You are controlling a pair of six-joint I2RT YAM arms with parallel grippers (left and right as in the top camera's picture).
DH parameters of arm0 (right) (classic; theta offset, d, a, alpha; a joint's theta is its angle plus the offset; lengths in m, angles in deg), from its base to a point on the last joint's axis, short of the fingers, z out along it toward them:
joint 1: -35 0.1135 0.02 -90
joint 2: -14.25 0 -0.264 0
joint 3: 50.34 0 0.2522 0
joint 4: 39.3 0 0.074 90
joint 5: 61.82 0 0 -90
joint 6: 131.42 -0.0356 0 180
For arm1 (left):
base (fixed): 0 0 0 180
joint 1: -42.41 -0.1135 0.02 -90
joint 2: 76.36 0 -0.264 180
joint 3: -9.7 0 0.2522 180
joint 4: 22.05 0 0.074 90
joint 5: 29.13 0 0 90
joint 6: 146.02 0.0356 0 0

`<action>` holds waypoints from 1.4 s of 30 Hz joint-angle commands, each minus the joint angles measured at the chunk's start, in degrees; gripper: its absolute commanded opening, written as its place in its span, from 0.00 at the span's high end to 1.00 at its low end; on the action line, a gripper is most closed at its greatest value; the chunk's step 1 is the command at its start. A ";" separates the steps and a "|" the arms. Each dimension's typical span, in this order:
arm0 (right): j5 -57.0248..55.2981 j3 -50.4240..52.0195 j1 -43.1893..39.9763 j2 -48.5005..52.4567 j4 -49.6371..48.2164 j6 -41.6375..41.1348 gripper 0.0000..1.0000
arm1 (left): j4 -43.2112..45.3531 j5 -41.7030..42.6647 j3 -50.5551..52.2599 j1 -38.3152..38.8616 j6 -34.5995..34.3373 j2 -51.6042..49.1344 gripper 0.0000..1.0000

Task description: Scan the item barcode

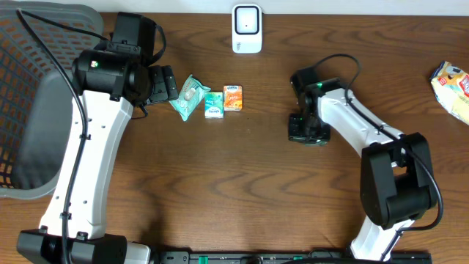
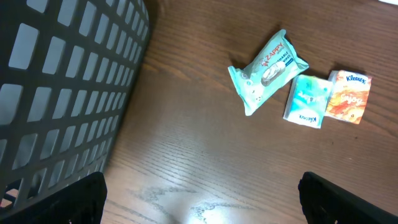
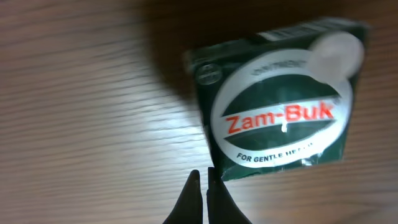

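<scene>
Black and tapered, the two fingers of the right gripper (image 3: 202, 186) are pressed tip to tip with nothing held between them. Just beyond those closed tips, slightly to their right, a dark green Zam-Buk carton (image 3: 280, 102) with a white oval label and red lettering lies flat on the brown wooden table (image 3: 93, 93). It sits free of the jaws, and the right wrist view does not show whether the tips touch its near edge. In the overhead view, a white boxy barcode scanner (image 1: 247, 29) stands at the far edge of the table, well apart from these jaws. A yellow snack packet (image 1: 454, 88) lies well off on their other side, at the table's edge.

The left gripper (image 2: 202, 180) has its jaws spread wide and empty, hanging over bare wood. Ahead of them, toward the right finger, three small packs lie in a cluster. A teal wet-wipe pack (image 2: 267, 71) is tilted and nearest. A small teal tissue pack (image 2: 306, 99) lies just beside it. An orange Kleenex tissue pack (image 2: 349, 95) touches that one on the outer side. On the left finger's side, the wall of a black plastic mesh basket (image 2: 62, 93) rises close by.
</scene>
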 commanded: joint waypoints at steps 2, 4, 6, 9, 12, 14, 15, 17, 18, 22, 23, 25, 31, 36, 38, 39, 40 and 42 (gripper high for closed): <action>-2.69 -0.48 -2.03 0.11 0.72 -0.83 0.99 | -0.17 -0.70 0.17 -0.09 -0.52 0.09 0.02; -2.71 -0.48 -2.36 -0.37 0.74 -0.81 0.99 | -0.17 -0.70 0.17 -0.09 -0.52 0.09 0.02; -2.56 -0.61 -2.67 -1.27 0.74 -0.76 0.99 | -0.17 -0.70 0.17 -0.09 -0.52 0.09 0.02; -2.62 -1.31 -3.15 -2.97 0.76 1.44 0.99 | -0.17 -0.68 0.17 -0.09 -0.52 0.09 0.02; -2.01 -2.29 -3.89 -5.18 0.70 1.73 0.99 | -0.17 -0.70 0.17 -0.09 -0.52 0.09 0.02; 0.79 -2.71 -4.00 -6.21 -0.02 1.75 0.99 | -0.17 -0.70 0.17 -0.09 -0.52 0.09 0.02; 2.51 -2.73 -4.00 -6.58 -0.79 1.75 0.99 | -0.17 -0.70 0.17 -0.09 -0.52 0.09 0.02; 5.75 -2.73 -3.98 -6.75 -2.43 1.73 0.99 | -0.17 -0.70 0.17 -0.09 -0.52 0.09 0.02; 7.41 -2.69 -3.96 -6.75 -3.63 1.73 0.99 | -0.17 -0.70 0.17 -0.09 -0.52 0.09 0.02; 9.14 -2.08 -3.45 -6.29 -10.43 1.70 0.99 | -0.17 -0.70 0.17 -0.09 -0.52 0.09 0.02; 9.01 -1.90 -3.28 -5.95 -12.04 1.53 0.99 | -0.17 -0.70 0.17 -0.09 -0.52 0.09 0.02; 8.61 -1.66 -3.19 -5.38 -14.47 1.51 0.99 | -0.17 -0.70 0.17 -0.09 -0.52 0.09 0.02; 1.55 -1.11 -3.19 -3.13 -15.58 -0.20 0.99 | -0.17 -0.70 0.17 -0.09 -0.52 0.09 0.02; 1.79 -1.09 -2.95 -0.79 -14.91 -0.17 0.99 | -0.17 -0.70 0.17 -0.09 -0.52 0.09 0.02; 2.23 -0.98 -2.80 -0.26 -14.71 -0.15 0.99 | -0.17 -0.70 0.17 -0.09 -0.52 0.09 0.02; 2.40 -0.98 -2.67 -0.17 -14.64 -0.13 0.99 | -0.17 -0.68 0.17 -0.09 -0.52 0.09 0.02; 2.40 -0.87 -2.47 0.13 -14.69 -0.11 0.99 | -0.17 -0.68 0.17 -0.09 -0.52 0.09 0.02; 2.29 -0.63 -1.95 0.55 -14.73 0.15 0.99 | -0.17 -0.68 0.17 -0.09 -0.52 0.09 0.02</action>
